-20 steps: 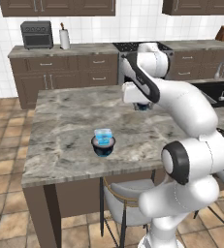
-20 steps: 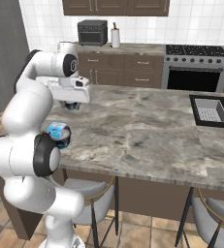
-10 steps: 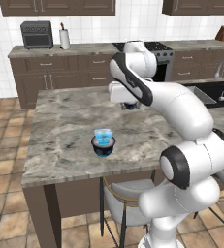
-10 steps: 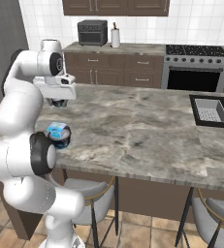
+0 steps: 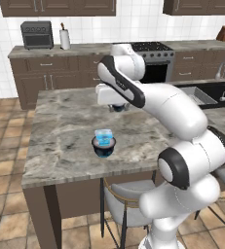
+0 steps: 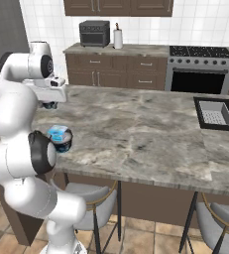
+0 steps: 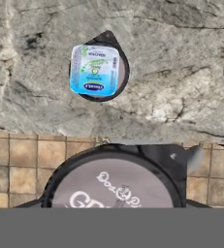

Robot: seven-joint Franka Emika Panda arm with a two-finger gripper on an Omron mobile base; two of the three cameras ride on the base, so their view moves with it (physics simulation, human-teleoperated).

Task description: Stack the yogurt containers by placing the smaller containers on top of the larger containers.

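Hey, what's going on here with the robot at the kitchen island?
The arm's end effector is holding the tiny cup in the air above the island, a little beyond the other two containers. The blue cup already sits on the dark bowl near the island's front edge. The tiny cup is not yet on top of that stack.

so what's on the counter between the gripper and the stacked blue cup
Nothing: in the left base view only bare marble counter lies between the gripper and the light-blue cup, which sits on the dark bowl-like cup.
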